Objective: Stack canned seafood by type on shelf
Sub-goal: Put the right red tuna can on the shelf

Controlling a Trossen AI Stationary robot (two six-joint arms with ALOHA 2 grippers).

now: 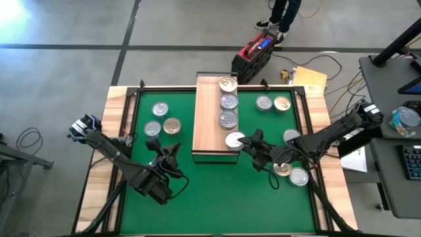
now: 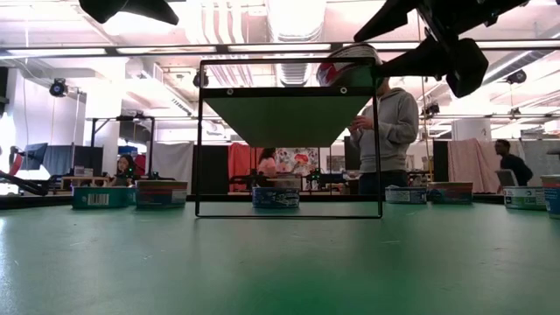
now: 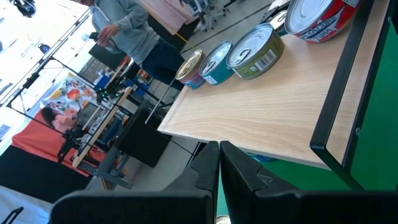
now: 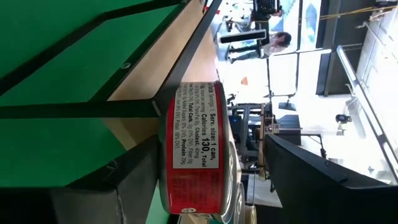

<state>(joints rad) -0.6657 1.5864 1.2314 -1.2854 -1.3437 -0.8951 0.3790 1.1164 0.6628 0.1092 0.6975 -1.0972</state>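
Green mat (image 1: 217, 191), wood shelf (image 1: 209, 125) mid-table. We see red-label can (image 4: 193, 149) on shelf's near end, fourth in row, between right gripper (image 1: 248, 141) fingers standing apart. Left gripper (image 1: 172, 153) pressed together, idle beside shelf. Risk: retreating finger nudges can off edge.

One camera hangs overhead and looks straight down on the whole green mat (image 1: 217, 184), taking in both arms and the shelf (image 1: 209, 118). Another sits at mat level, close to the surface, facing level across it into the room, where a person (image 2: 389, 131) stands behind the shelf frame. Each wrist camera rides near its arm's dark fingers (image 3: 211, 174): the left looks along the shelf top, the right sits tight against a red-labelled can (image 4: 196, 149). All four views share the shelf.
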